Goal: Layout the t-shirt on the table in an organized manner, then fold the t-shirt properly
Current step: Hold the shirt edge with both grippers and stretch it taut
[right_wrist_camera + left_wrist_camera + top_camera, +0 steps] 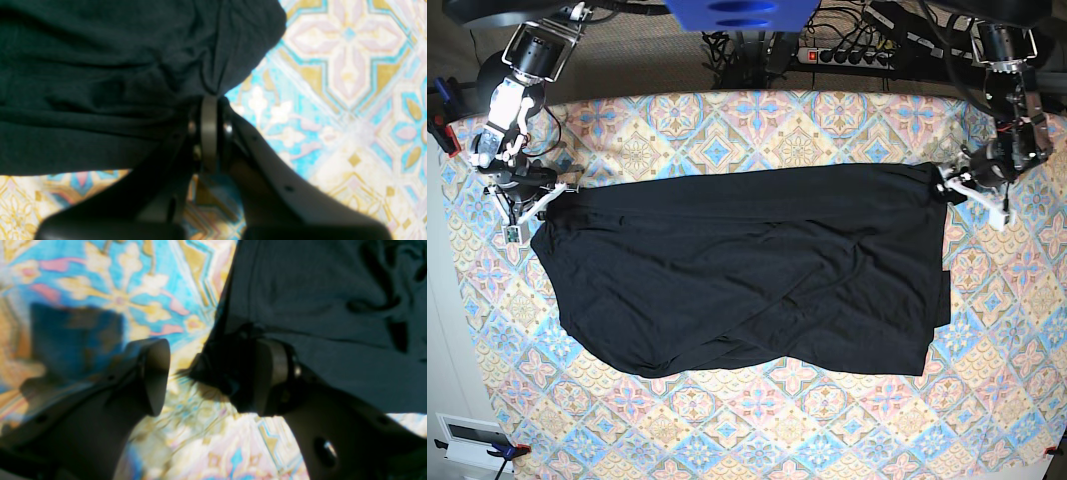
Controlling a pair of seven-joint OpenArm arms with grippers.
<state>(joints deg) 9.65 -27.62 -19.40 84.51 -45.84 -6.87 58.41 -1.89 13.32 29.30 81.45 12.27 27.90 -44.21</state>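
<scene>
The black t-shirt (747,270) lies spread wide across the patterned table (727,125), its lower part creased and doubled over. My left gripper (211,373) stands open at the shirt's far right corner (962,188). A bunched bit of the t-shirt (317,290) rests against the inner face of one finger (270,376), and the other finger (155,376) is over bare table (116,290). At the shirt's far left corner, my right gripper (209,100) is shut on a gathered pinch of the t-shirt (100,66), low over the table (350,83). In the base view the right gripper (535,200) sits at that corner.
A power strip and cables (867,45) lie beyond the table's far edge. Patterned cloth shows on all sides of the shirt, widest along the near side (777,430). A white box (472,438) sits off the near left corner.
</scene>
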